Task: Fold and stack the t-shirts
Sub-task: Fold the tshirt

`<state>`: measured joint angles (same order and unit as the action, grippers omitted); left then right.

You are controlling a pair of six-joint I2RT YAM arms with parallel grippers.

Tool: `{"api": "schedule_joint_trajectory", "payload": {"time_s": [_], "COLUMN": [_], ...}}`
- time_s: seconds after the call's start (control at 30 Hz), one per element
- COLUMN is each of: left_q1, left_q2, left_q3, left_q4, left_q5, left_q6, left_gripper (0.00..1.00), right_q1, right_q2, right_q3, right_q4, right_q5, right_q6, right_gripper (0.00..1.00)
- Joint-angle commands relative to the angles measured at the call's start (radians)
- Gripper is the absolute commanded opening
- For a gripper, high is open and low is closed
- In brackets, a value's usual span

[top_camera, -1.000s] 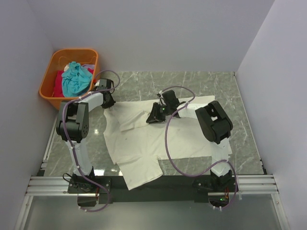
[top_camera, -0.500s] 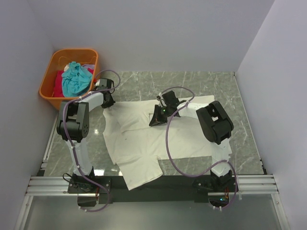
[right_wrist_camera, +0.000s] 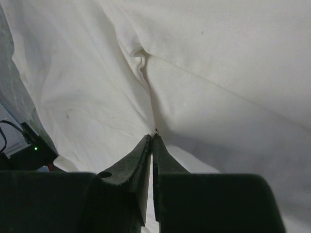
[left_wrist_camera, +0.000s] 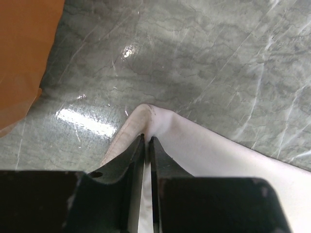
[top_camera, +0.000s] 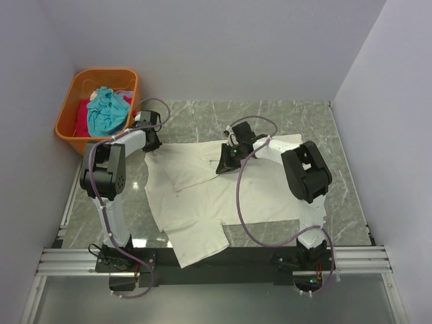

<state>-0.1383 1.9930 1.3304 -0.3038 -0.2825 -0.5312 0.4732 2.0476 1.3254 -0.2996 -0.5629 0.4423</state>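
Gripping far-left corner of cream shirt with left claw; pinching its far-middle fold with right claw; both clenched on cloth.

Orange basket blocks far-left corner nr left hand; walls on far side + both flanks. Bare desk far-right & left of cream t-shirt.

The right gripper has its two black fingers pressed almost together, only a thin slit between them, nipping the cream shirt at the tips. A crease runs from the tips straight ahead – ending in a small pucker further out. Cloth fills nearly everything ahead and to the right. Far left of the fingers, a sliver of grey table shows – and a black box with a green light.
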Motion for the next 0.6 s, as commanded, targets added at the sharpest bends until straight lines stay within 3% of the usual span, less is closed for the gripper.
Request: {"api": "schedule_joint_trajectory", "payload": {"time_s": [0.0,0.17,0.3,0.57], "left_q1": [0.011,0.011,0.011,0.011], "left_q2": [0.009,0.007,-0.005,-0.022], "left_q3": [0.023,0.018,0.009,-0.002], "left_q4": [0.019,0.026,0.04,0.052], "left_q5": [-0.057,-0.058,-0.057,-0.043], "left_q6": [0.039,0.054,0.074,0.083], "left_gripper": [0.16,0.17,0.18,0.25], "right_q1": [-0.004,-0.004,-0.004,0.024], "right_q2": [-0.076,-0.089,-0.089,-0.184], "right_q3": [0.035,0.041,0.046,0.034], "right_q4": [-0.067,-0.096,-0.116,-0.09], "right_q5": [0.032,0.07,0.093,0.13], "right_q6": [-0.06,-0.089,-0.111,-0.116], "right_gripper": [0.1,0.11,0.18,0.43]}}
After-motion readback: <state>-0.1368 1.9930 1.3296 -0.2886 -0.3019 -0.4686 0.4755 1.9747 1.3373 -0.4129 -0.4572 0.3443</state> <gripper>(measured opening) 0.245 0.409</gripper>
